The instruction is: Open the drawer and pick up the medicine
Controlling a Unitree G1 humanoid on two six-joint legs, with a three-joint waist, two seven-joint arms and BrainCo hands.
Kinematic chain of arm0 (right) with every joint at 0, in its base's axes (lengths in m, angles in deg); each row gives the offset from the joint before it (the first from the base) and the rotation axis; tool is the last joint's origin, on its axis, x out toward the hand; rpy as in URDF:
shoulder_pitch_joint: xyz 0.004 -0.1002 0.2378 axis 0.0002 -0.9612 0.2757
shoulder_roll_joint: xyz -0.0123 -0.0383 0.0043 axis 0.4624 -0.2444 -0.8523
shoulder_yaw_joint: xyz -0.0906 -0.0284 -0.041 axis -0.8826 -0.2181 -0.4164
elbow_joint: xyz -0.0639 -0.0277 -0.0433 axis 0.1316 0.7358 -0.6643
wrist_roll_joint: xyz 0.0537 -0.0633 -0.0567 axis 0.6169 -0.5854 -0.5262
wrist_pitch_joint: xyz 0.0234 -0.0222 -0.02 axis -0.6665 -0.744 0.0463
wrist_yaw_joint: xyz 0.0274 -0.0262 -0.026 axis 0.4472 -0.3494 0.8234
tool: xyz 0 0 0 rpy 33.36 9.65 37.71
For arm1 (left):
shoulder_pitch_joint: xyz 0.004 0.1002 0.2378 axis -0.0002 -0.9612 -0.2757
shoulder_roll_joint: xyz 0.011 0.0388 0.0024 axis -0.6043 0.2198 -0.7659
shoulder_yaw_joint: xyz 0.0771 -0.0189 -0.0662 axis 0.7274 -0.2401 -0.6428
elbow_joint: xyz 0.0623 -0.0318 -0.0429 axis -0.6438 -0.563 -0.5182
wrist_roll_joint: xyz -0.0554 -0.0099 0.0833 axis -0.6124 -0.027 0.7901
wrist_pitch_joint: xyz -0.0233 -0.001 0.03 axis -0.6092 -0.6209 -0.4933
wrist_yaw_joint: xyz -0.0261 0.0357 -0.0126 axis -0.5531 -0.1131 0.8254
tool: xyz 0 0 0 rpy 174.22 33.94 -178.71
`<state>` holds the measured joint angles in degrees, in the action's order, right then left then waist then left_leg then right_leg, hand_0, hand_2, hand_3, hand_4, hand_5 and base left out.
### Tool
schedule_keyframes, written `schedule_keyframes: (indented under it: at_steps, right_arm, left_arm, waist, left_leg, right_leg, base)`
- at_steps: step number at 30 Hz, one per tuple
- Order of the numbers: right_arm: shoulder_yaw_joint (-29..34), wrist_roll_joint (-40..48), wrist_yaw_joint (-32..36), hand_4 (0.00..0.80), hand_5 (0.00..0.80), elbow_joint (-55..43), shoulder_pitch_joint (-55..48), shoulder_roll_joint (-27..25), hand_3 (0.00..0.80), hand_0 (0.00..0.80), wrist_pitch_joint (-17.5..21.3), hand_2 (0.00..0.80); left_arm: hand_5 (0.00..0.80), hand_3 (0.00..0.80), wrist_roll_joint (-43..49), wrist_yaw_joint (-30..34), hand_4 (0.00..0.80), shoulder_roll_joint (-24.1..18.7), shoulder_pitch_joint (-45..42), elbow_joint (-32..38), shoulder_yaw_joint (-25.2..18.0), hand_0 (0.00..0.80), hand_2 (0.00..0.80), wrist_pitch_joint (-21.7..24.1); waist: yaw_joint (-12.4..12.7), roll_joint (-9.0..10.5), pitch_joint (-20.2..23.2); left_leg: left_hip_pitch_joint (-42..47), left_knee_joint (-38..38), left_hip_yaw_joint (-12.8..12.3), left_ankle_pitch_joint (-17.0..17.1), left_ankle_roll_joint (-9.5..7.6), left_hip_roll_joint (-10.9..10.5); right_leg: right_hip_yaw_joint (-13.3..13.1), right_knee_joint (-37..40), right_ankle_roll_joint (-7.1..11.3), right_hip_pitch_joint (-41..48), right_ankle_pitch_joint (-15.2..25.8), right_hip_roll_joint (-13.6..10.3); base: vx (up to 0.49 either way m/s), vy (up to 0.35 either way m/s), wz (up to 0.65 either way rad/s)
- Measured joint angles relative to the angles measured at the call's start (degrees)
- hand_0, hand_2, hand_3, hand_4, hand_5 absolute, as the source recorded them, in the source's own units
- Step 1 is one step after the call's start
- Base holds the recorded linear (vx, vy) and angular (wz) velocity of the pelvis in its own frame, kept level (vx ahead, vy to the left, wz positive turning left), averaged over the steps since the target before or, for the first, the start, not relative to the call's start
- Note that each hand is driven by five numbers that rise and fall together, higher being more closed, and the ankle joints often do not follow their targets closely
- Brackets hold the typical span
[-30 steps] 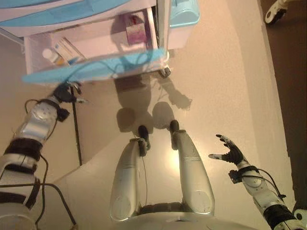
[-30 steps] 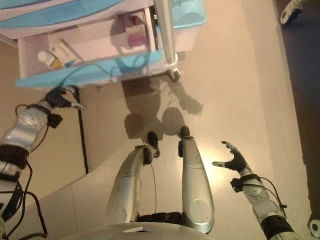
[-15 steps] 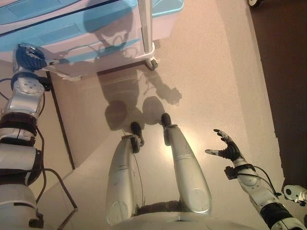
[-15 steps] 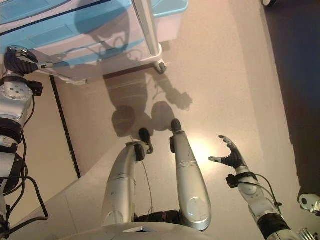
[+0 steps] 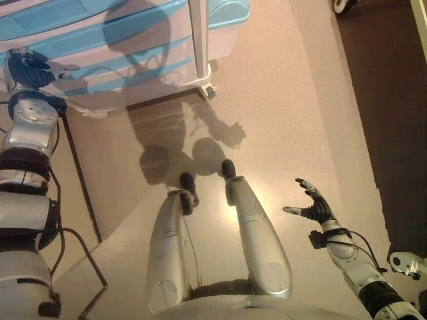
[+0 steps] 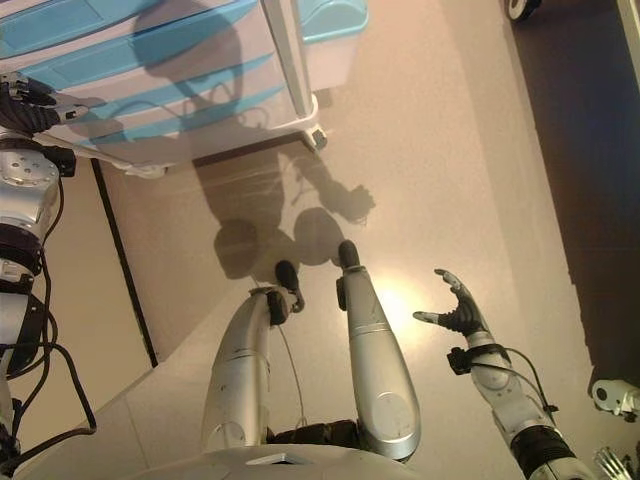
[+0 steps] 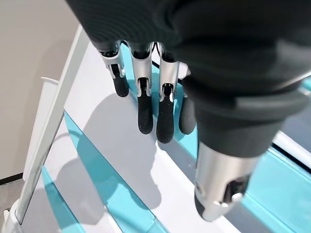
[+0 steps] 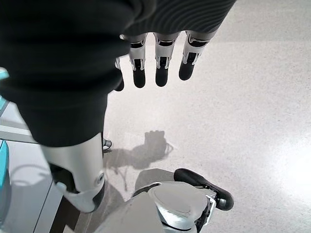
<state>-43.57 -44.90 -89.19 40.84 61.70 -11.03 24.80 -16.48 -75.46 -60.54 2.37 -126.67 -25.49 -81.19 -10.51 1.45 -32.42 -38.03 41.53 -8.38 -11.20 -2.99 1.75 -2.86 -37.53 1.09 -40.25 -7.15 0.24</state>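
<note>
A white drawer cabinet [image 5: 120, 47] with light blue drawer fronts stands at the far left. All the drawer fronts that show look pushed in, and no medicine shows in any view. My left hand [image 5: 30, 67] is raised at the cabinet's left front edge. In the left wrist view its fingers [image 7: 146, 97] are straight, just above a blue and white drawer front [image 7: 121, 160], and hold nothing. My right hand [image 5: 310, 208] is open and empty over the floor at the lower right, far from the cabinet; its fingers [image 8: 155, 63] also show straight in the right wrist view.
The cabinet stands on casters [image 5: 210, 90]. A straight black strip [image 5: 80, 180] runs along the floor at the left. A darker floor strip [image 5: 387, 100] lies at the right, with a wheel [image 5: 343, 5] at the far right and a white object [image 5: 403, 261] at the lower right.
The whole picture has shifted, so the camera moved. The open drawer with its contents, seen a second ago, no longer shows. My left hand now sits higher against the cabinet front.
</note>
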Motion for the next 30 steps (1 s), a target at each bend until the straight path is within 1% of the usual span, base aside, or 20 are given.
schedule_keyframes:
  at_steps: [1, 2, 5, 6, 8, 9, 11, 12, 13, 14, 15, 17, 19, 21, 22, 24, 25, 27, 28, 30]
  right_arm:
    - [-0.1, 0.0, 0.4, 0.000, 0.000, -0.1, 0.1, 0.1, 0.000, 0.000, 0.3, 0.000]
    - [0.0, 0.1, 0.9, 0.000, 0.000, -0.1, 0.2, 0.2, 0.000, 0.000, 0.8, 0.000]
    - [0.0, 1.4, 3.2, 0.000, 0.000, 0.7, 0.9, 1.7, 0.000, 0.000, 1.0, 0.000]
    - [0.0, 2.4, 4.2, 0.000, 0.000, 1.3, 1.1, 2.5, 0.000, 0.000, 1.0, 0.000]
    - [0.3, 3.9, 6.9, 0.000, 0.000, 2.2, 1.0, 3.8, 0.000, 0.000, 1.0, 0.000]
    - [0.2, 4.5, 7.8, 0.000, 0.000, 2.1, 0.7, 4.1, 0.000, 0.000, 1.0, 0.000]
    - [1.5, 4.7, 11.2, 0.000, 0.000, 2.5, 0.8, 5.5, 0.000, 0.000, 0.9, 0.000]
    - [1.8, 4.8, 12.6, 0.000, 0.000, 3.0, 0.6, 6.1, 0.000, 0.000, 0.9, 0.000]
    - [2.7, 4.9, 13.9, 0.000, 0.000, 4.0, 0.5, 7.1, 0.000, 0.000, 0.6, 0.000]
    - [3.4, 5.6, 15.2, 0.000, 0.000, 5.4, 0.5, 8.3, 0.000, 0.000, 0.2, 0.000]
    - [4.6, 6.1, 16.3, 0.000, 0.000, 6.8, 0.0, 9.3, 0.000, 0.000, -0.1, 0.000]
    - [6.5, 6.0, 17.9, 0.000, 0.000, 8.8, -2.3, 9.6, 0.000, 0.000, -0.6, 0.000]
    - [8.2, 5.9, 18.7, 0.000, 0.000, 10.5, -4.3, 9.7, 0.000, 0.000, -1.0, 0.000]
    - [10.1, 4.7, 19.4, 0.000, 0.000, 12.7, -5.5, 10.2, 0.000, 0.000, -1.3, 0.000]
    - [11.3, 4.1, 19.4, 0.000, 0.000, 14.9, -5.8, 10.7, 0.000, 0.000, -1.1, 0.000]
    - [12.1, 3.0, 19.3, 0.000, 0.000, 19.1, -5.8, 11.3, 0.000, 0.000, -1.2, 0.000]
    - [12.2, 2.1, 19.3, 0.000, 0.000, 20.4, -5.6, 11.5, 0.000, 0.000, -1.1, 0.000]
    - [12.3, 1.5, 19.5, 0.000, 0.000, 24.7, -5.3, 12.3, 0.000, 0.000, -1.2, 0.000]
    - [12.3, 1.1, 19.6, 0.000, 0.000, 27.0, -5.3, 13.1, 0.000, 0.000, -1.2, 0.000]
    - [12.3, 1.0, 19.8, 0.000, 0.000, 29.7, -5.3, 14.4, 0.000, 0.000, -1.3, 0.000]
  left_arm:
    - [0.000, 0.000, 0.0, 0.4, 0.000, 0.0, 0.0, 0.0, 0.0, 0.000, 0.000, 0.0]
    - [0.000, 0.000, -0.2, 1.4, 0.000, 0.0, -0.1, 0.0, 0.0, 0.000, 0.000, 0.1]
    - [0.000, 0.000, -3.0, 6.8, 0.000, 0.0, -1.6, 0.4, -0.2, 0.000, 0.000, 0.7]
    - [0.000, 0.000, -4.0, 9.5, 0.000, 0.2, -3.6, 1.2, -0.2, 0.000, 0.000, 1.1]
    - [0.000, 0.000, -6.6, 14.9, 0.000, 0.5, -10.1, 5.8, -0.8, 0.000, 0.000, 2.8]
    - [0.000, 0.000, -7.6, 16.7, 0.000, 0.8, -11.3, 6.4, -0.9, 0.000, 0.000, 3.0]
    - [0.000, 0.000, -10.8, 21.0, 0.000, 1.6, -17.3, 11.0, -5.7, 0.000, 0.000, 4.7]
    - [0.000, 0.000, -11.6, 23.0, 0.000, 2.4, -21.1, 12.6, -7.1, 0.000, 0.000, 5.5]
    - [0.000, 0.000, -12.6, 24.6, 0.000, 3.9, -24.5, 14.9, -9.7, 0.000, 0.000, 6.1]
    - [0.000, 0.000, -12.4, 26.1, 0.000, 5.3, -29.3, 16.9, -12.0, 0.000, 0.000, 7.5]
    - [0.000, 0.000, -12.3, 27.1, 0.000, 6.7, -33.2, 18.2, -13.1, 0.000, 0.000, 8.3]
    - [0.000, 0.000, -12.3, 27.5, 0.000, 10.9, -40.3, 18.3, -14.4, 0.000, 0.000, 9.4]
    - [0.000, 0.000, -12.4, 27.3, 0.000, 15.5, -46.3, 18.6, -16.3, 0.000, 0.000, 10.3]
    - [0.000, 0.000, -12.8, 27.8, 0.000, 20.2, -52.2, 18.5, -18.6, 0.000, 0.000, 12.5]
    - [0.000, 0.000, -13.9, 27.9, 0.000, 23.4, -54.8, 17.8, -19.6, 0.000, 0.000, 14.0]
    - [0.000, 0.000, -15.5, 28.4, 0.000, 27.5, -57.2, 15.6, -20.1, 0.000, 0.000, 14.4]
    - [0.000, 0.000, -16.0, 28.9, 0.000, 28.9, -58.3, 13.3, -20.3, 0.000, 0.000, 14.6]
    - [0.000, 0.000, -16.8, 29.2, 0.000, 32.0, -58.7, 6.8, -20.5, 0.000, 0.000, 15.1]
    - [0.000, 0.000, -16.8, 29.6, 0.000, 32.9, -59.4, 3.7, -20.5, 0.000, 0.000, 15.1]
    - [0.000, 0.000, -16.8, 30.5, 0.000, 34.1, -60.6, -1.2, -20.5, 0.000, 0.000, 15.1]
  waist:
    - [0.1, 0.04, 0.0]
    - [0.1, 0.11, 0.0]
    - [0.2, 0.53, -0.2]
    - [0.1, 0.64, -0.1]
    - [0.4, 0.69, -0.1]
    - [1.1, 0.66, 0.0]
    - [1.7, 0.67, 0.0]
    - [2.5, 0.38, 0.1]
    - [2.8, 0.28, 0.3]
    - [3.5, 0.16, 0.3]
    - [4.2, 0.03, 0.5]
    - [5.6, -1.42, 3.6]
    - [7.3, -2.63, 6.8]
    - [8.1, -3.53, 10.6]
    - [8.7, -4.01, 12.5]
    - [9.4, -4.43, 16.6]
    - [10.1, -4.41, 17.9]
    - [10.5, -4.17, 20.2]
    - [10.5, -3.66, 21.6]
    - [10.5, -2.57, 23.4]
  left_leg:
    - [0.1, -0.2, 0.0, 0.2, -0.27, 0.1]
    - [0.3, -0.6, 0.0, 0.2, -0.12, 0.0]
    - [2.6, -2.0, 0.0, 0.6, -0.24, -0.5]
    - [4.4, -3.1, 0.1, 0.7, -0.14, -0.8]
    - [8.6, -6.1, 0.1, 1.2, -0.02, -1.1]
    - [9.9, -6.9, 0.2, 1.3, 0.02, -1.1]
    - [12.5, -9.5, 0.5, 2.1, 0.24, -1.5]
    - [14.3, -11.1, 0.8, 2.6, 0.17, -1.8]
    - [16.1, -13.0, 0.9, 3.1, 0.35, -2.1]
    - [18.5, -15.2, 1.2, 3.6, 0.70, -2.2]
    - [21.2, -17.4, 1.6, 4.0, 1.07, -2.4]
    - [24.1, -21.8, 3.1, 5.4, 1.33, -3.0]
    - [28.4, -26.2, 3.8, 7.0, 1.32, -3.3]
    - [32.7, -30.7, 5.0, 8.2, 1.74, -3.5]
    - [35.2, -33.0, 6.0, 8.8, 1.92, -3.6]
    - [37.0, -35.2, 6.8, 9.1, 1.94, -3.7]
    - [37.8, -36.0, 7.1, 9.3, 2.03, -3.6]
    - [39.4, -37.2, 7.7, 9.6, 2.19, -3.6]
    - [39.9, -37.7, 8.4, 9.6, 2.29, -3.6]
    - [40.6, -38.2, 8.7, 9.7, 2.44, -3.6]
  right_leg:
    - [0.0, 0.3, 0.08, 0.2, 0.3, 0.0]
    - [0.0, 0.6, 0.16, 0.5, 0.4, -0.1]
    - [0.1, 1.6, 0.07, 2.7, 0.5, -0.6]
    - [0.2, 2.4, 0.07, 4.3, 0.5, -0.8]
    - [0.6, 4.6, 0.27, 8.2, 0.4, -1.5]
    - [0.7, 5.1, 0.24, 9.5, 0.4, -1.7]
    - [2.2, 7.1, -0.04, 12.0, 0.6, -2.7]
    - [2.8, 7.9, -0.18, 13.7, 0.7, -3.2]
    - [4.0, 9.4, -0.25, 15.3, 0.8, -3.6]
    - [4.6, 11.0, -0.51, 17.6, 1.0, -4.0]
    - [5.5, 12.7, -0.62, 20.1, 1.0, -4.2]
    - [7.1, 15.8, -0.84, 23.2, 1.1, -4.6]
    - [8.2, 19.0, -1.09, 27.1, 1.3, -4.5]
    - [9.8, 22.4, -1.08, 31.4, 1.3, -4.4]
    - [10.5, 24.3, -1.05, 34.1, 1.3, -4.3]
    - [11.5, 26.2, -0.87, 36.0, 1.1, -4.1]
    - [11.6, 26.8, -0.83, 36.9, 1.1, -3.7]
    - [12.5, 28.4, -0.82, 39.1, 1.1, -3.5]
    - [13.0, 29.0, -0.82, 39.9, 1.1, -3.5]
    - [13.2, 30.0, -0.79, 40.9, 1.0, -3.2]
  base:
    - [-0.103, -0.073, -0.02]
    - [-0.011, -0.082, 0.02]
    - [0.034, -0.091, 0.04]
    - [0.063, -0.083, 0.06]
    - [0.070, -0.091, 0.06]
    - [0.074, -0.108, 0.05]
    - [0.080, -0.125, 0.09]
    - [0.105, -0.122, 0.14]
    - [0.100, -0.093, 0.15]
    - [0.133, -0.092, 0.16]
    - [0.145, -0.105, 0.22]
    - [0.141, -0.106, 0.34]
    - [0.100, -0.081, 0.28]
    - [0.105, -0.087, 0.32]
    - [0.088, -0.094, 0.34]
    - [0.038, -0.089, 0.27]
    - [0.015, -0.096, 0.17]
    - [-0.002, -0.088, 0.20]
    - [-0.017, -0.067, 0.22]
    - [-0.021, -0.050, 0.13]
